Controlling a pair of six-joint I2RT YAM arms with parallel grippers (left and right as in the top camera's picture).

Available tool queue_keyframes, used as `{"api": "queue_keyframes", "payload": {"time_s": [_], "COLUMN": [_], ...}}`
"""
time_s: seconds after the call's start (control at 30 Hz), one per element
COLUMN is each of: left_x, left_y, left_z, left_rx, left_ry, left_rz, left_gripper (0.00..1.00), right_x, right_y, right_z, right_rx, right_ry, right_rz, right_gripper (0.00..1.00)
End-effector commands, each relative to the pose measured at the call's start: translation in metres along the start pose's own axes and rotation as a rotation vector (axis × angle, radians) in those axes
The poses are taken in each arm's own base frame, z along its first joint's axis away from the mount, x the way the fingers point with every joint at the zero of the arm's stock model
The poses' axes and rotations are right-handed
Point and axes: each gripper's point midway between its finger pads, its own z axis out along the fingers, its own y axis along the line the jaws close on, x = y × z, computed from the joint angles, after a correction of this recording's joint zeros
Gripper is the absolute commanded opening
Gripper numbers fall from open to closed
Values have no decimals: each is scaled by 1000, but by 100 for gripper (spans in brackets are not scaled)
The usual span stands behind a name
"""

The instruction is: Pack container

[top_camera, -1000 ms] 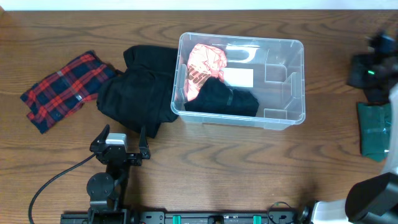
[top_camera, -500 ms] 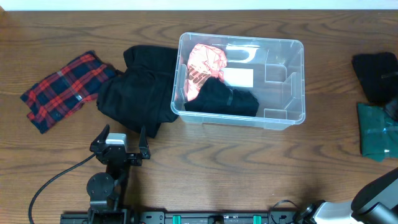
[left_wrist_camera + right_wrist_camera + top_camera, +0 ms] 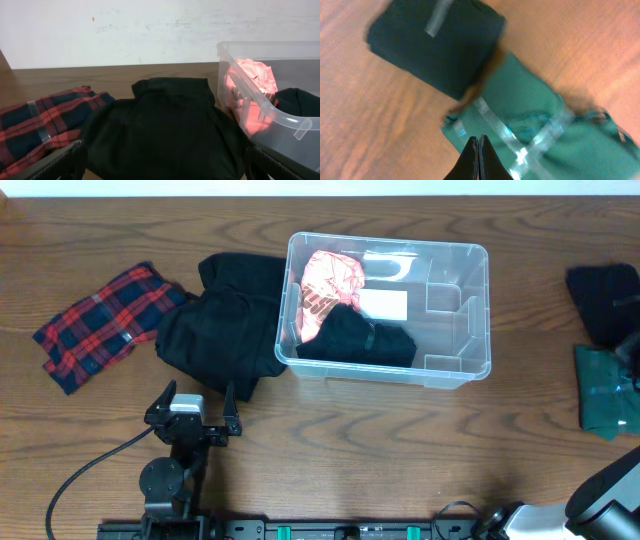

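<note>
Right wrist view: the right gripper (image 3: 479, 143) hangs over green cloth (image 3: 545, 135), fingers pressed together on nothing; in the left wrist view, the left gripper (image 3: 196, 395) gapes wide near the black garment (image 3: 215, 330).

**Overhead.** The green garment (image 3: 600, 393) and the black bundle (image 3: 603, 300) above it both run off the right edge. The right arm beside them is a blurred sliver. Inside the container (image 3: 470, 310), a black garment (image 3: 355, 342) covers the lower part of a pink one (image 3: 330, 280). Any print on the white label (image 3: 384, 305) is too small to read.

**Left wrist.** The container is cropped at the right and the plaid cloth (image 3: 37, 125) at the left and bottom. Of the left pincer (image 3: 167, 161), only two dark tips show, wide apart in the lower corners.

**Right wrist.** The whole picture is soft. The right pincer (image 3: 479, 155), tips pressed together, is cut off by the bottom edge.
</note>
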Motion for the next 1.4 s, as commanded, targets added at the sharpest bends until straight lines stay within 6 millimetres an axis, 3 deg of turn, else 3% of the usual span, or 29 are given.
{"api": "queue_keyframes", "payload": {"time_s": [0.0, 0.1, 0.27, 0.4, 0.57, 0.97, 1.17, 1.37], "left_x": [17, 17, 17, 17, 17, 17, 17, 17], "left_y": [0, 0, 0, 0, 0, 0, 0, 0], "left_z": [2, 2, 2, 2, 2, 2, 2, 2], "left_rx": [-1, -1, -1, -1, -1, -1, -1, -1], "left_ry": [44, 44, 44, 44, 44, 44, 44, 44], "left_rz": [-12, -12, -12, -12, -12, -12, -12, -12], "left_gripper": [98, 98, 98, 98, 98, 98, 98, 98], "right_x": [-6, -14, -25, -29, -35, -17, -21, -35], "right_y": [23, 49, 84, 97, 89, 72, 61, 21], "right_z": [0, -2, 1, 10, 30, 80, 83, 83], "right_rx": [-100, -213, -259, -208, -127, -113, -102, -56], "right_ry": [-28, -78, -189, -238, -257, -204, -205, -211], "right_rz": [-146, -268, -539, -665, -663, -637, -561, -380], "right_gripper": [1, 1, 1, 1, 1, 1, 1, 1]}}
